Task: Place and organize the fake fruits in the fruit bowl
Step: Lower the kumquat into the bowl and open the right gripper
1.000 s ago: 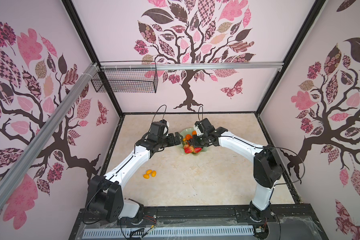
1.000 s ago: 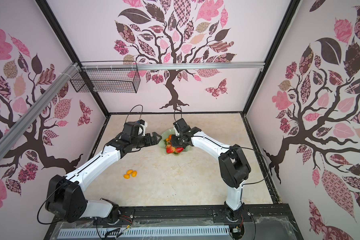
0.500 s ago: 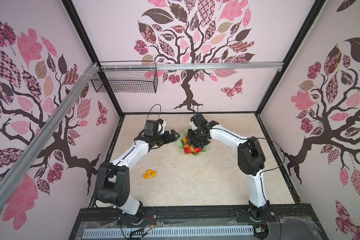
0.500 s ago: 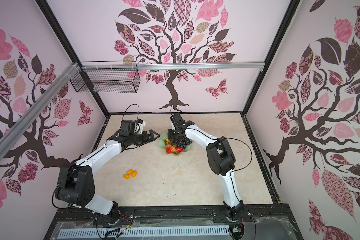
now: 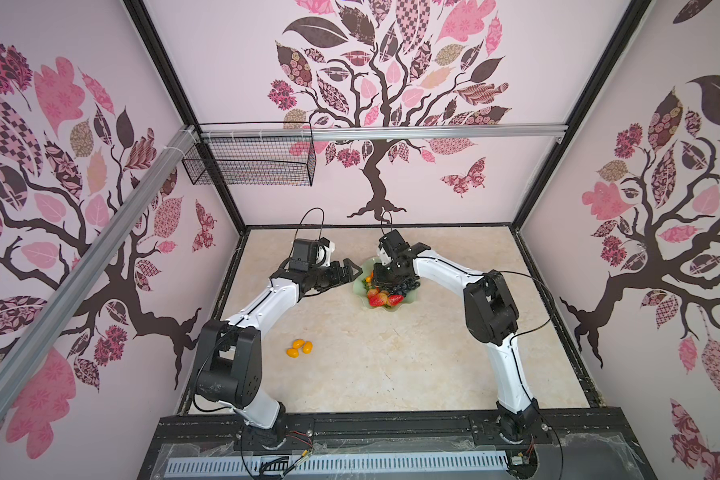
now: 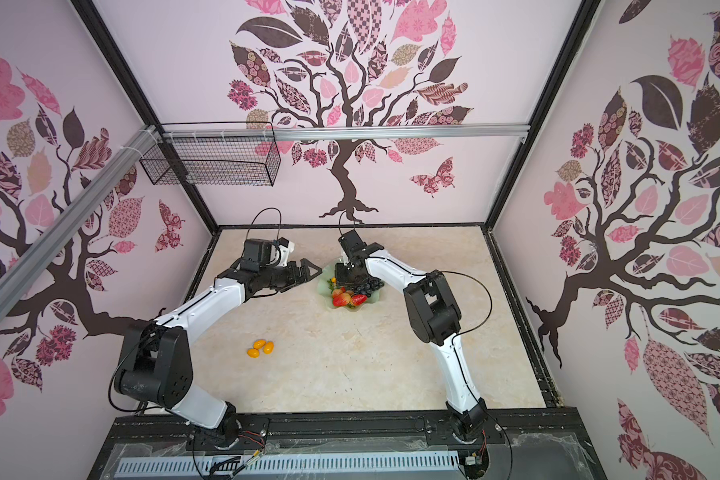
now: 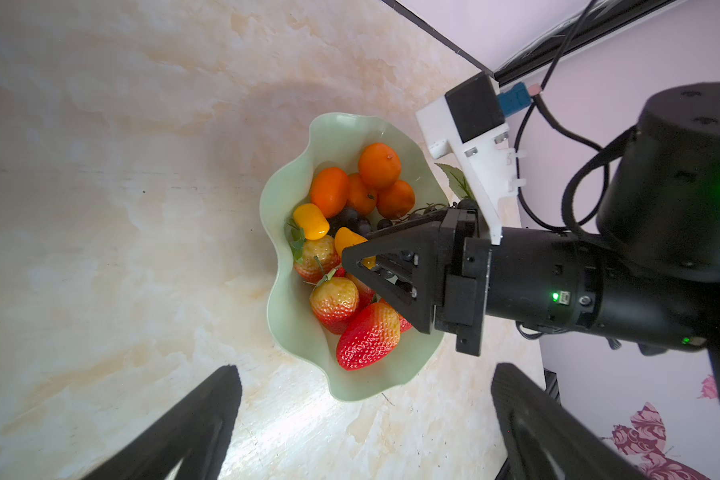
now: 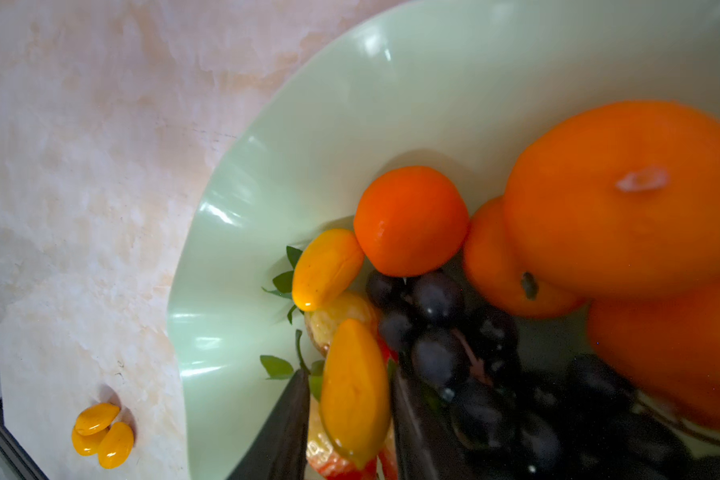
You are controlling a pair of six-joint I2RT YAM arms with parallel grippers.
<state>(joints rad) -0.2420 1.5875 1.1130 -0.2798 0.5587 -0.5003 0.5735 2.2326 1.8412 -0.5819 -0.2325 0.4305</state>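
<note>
Green and wavy, the fruit bowl [image 5: 357, 286] sits toward the middle of the far edge of the tabletop [image 5: 391, 365] in both top views. The right gripper [image 5: 381, 279] dips into it. The left gripper [image 5: 352, 272] hangs just beside it. Three yellow ovals [image 5: 300, 348] lie nearer the left edge. In the left wrist view the left gripper is wide and empty. In the right wrist view one yellow oval [image 8: 354, 390] sits between the right fingers [image 8: 283, 428]. Squeezed or loose, nobody can tell.
</note>
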